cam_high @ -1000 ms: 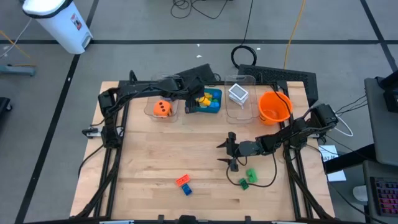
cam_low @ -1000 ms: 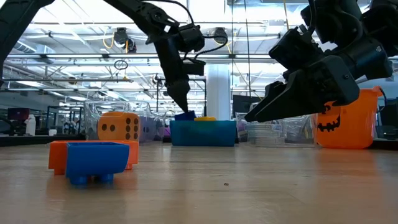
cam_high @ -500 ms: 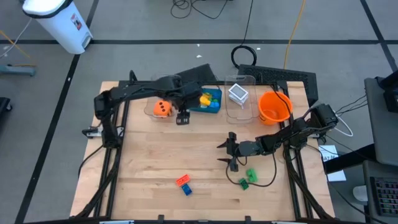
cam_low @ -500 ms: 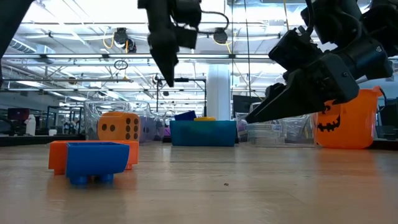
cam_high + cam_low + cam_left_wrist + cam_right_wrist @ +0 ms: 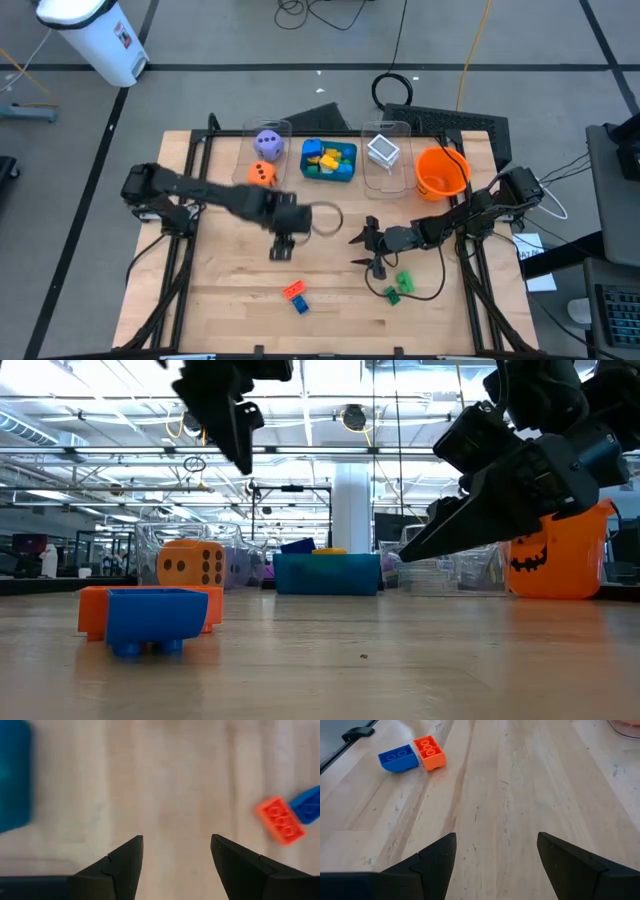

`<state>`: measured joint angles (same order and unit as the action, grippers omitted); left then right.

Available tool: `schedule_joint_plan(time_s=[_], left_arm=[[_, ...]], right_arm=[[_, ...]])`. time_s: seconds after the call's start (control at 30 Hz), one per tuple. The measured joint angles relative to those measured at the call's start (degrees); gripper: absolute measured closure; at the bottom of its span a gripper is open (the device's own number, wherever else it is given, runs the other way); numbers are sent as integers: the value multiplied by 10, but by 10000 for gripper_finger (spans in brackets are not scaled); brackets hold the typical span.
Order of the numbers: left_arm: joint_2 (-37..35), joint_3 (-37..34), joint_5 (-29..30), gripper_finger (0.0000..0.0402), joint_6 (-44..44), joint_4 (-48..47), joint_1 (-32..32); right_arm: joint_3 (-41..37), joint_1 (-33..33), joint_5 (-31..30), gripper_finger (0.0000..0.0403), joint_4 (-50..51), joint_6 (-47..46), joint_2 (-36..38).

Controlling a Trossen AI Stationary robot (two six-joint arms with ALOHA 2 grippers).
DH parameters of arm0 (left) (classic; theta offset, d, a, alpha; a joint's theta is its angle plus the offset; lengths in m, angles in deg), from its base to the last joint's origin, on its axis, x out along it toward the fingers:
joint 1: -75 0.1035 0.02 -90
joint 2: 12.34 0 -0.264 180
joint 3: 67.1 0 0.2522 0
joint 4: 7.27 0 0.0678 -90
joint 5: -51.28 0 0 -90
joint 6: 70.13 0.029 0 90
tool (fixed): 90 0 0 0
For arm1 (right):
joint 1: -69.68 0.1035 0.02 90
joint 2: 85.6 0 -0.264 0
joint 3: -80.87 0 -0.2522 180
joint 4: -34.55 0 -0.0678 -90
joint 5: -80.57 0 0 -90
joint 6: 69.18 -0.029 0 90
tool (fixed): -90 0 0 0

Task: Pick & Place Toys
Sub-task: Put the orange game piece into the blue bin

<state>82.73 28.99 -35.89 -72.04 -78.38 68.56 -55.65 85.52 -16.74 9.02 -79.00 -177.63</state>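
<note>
An orange brick and a blue brick lie side by side on the table near its front edge. Two green bricks lie to their right. My left gripper hangs open above the middle of the table and points down. In its wrist view the orange brick and blue brick lie off to one side of the open fingers. My right gripper stands open and low just left of the green bricks. It faces the two bricks and holds nothing.
Along the far side stand clear bins with a purple die, an orange die and a white picture cube. With them are a teal tray holding bricks and an orange bowl. Bare wood lies between the grippers and the front bricks.
My left gripper has swung away from the teal tray at the far side toward the table's near edge and a little left. It rose somewhat and stayed open. It now hangs over the middle of the table. The purple die shows again.
</note>
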Motion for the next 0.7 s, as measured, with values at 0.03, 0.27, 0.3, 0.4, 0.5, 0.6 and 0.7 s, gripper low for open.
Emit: schedule_joint_plan(time_s=[0.03, 0.27, 0.3, 0.4, 0.5, 0.6, 0.7], left_arm=[[0, -15, 0, 163, -16, 18, -18], [0, -109, 1, 163, -120, 152, -124], [0, -117, 5, 163, -136, 160, -136], [0, -132, 31, 163, -192, 179, -166], [0, -146, 53, 163, -228, 219, -191], [3, -162, 63, 163, -238, 273, -213], [21, -167, 63, 163, -240, 297, -225]], right_arm=[[0, 0, 0, 133, 0, 0, 0], [0, 0, 0, 133, -3, 0, 0], [0, 0, -1, 133, -4, 1, 0], [0, -2, -4, 133, -4, 8, 0], [0, -6, -3, 133, -7, 21, 0], [0, -13, -3, 133, -17, 30, 0], [0, -20, -3, 133, -21, 37, 0]])
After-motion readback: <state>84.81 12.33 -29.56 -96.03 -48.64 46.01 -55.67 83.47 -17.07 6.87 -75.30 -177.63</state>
